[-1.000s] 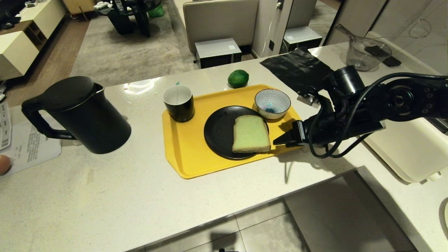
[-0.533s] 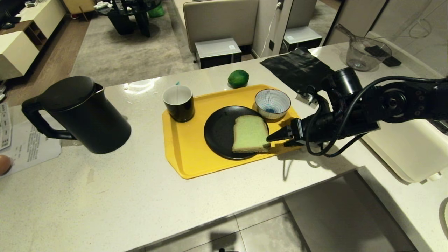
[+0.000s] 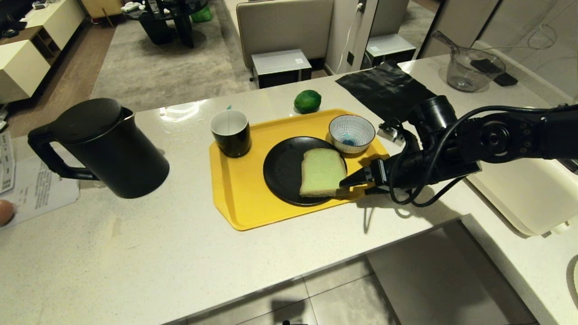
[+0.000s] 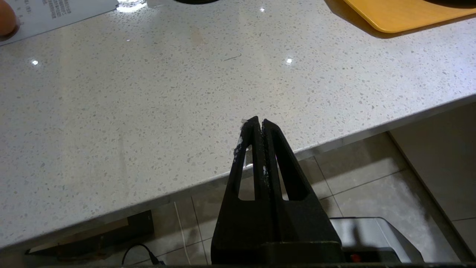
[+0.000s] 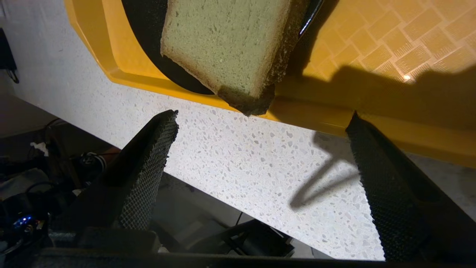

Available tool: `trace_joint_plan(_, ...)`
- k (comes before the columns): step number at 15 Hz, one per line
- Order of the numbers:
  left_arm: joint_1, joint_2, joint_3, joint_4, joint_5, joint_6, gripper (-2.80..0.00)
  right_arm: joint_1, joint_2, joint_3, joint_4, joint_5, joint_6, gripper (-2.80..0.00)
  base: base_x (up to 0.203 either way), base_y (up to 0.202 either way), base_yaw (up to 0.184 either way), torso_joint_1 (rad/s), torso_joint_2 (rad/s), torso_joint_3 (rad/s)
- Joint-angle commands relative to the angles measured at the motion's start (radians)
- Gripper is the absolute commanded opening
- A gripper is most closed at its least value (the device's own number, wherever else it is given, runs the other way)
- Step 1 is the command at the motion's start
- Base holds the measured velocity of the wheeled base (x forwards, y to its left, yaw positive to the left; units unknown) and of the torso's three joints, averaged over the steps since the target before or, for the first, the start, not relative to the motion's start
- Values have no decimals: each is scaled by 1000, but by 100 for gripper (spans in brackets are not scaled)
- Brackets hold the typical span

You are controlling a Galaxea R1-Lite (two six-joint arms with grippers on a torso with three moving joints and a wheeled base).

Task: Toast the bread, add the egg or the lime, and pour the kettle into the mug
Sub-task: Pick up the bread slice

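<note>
The thick pale-green slice of bread with a tan crust (image 3: 323,173) lies on a round black plate (image 3: 282,171) on the yellow plastic tray (image 3: 239,198), one corner overhanging the plate toward the tray's near edge. The right gripper (image 5: 260,149) hovers just beside that corner, fingers spread wide, seemingly not touching it. The left gripper (image 4: 257,124), pressed together, hangs past the speckled white worktop's (image 3: 135,253) front edge.

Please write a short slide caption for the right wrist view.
Open right gripper approaches the bread on the black plate.
</note>
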State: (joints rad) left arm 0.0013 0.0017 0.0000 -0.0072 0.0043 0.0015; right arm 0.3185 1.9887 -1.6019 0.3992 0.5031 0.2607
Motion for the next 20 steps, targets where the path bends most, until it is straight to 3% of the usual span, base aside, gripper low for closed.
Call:
trace_joint_plan(1, 0, 0, 0, 0, 0, 0, -280, 1, 17, -1, -26, 11, 5, 0, 0, 0, 0, 0, 0, 0)
trace_joint_plan(4, 0, 0, 0, 0, 0, 0, -280, 2, 29, -13, -51, 12, 43, 0, 0, 0, 0, 0, 0, 0)
trace_joint_plan(20, 0, 0, 0, 0, 0, 0, -280, 22, 56, -59, -43, 59, 49, 0, 0, 0, 0, 0, 0, 0)
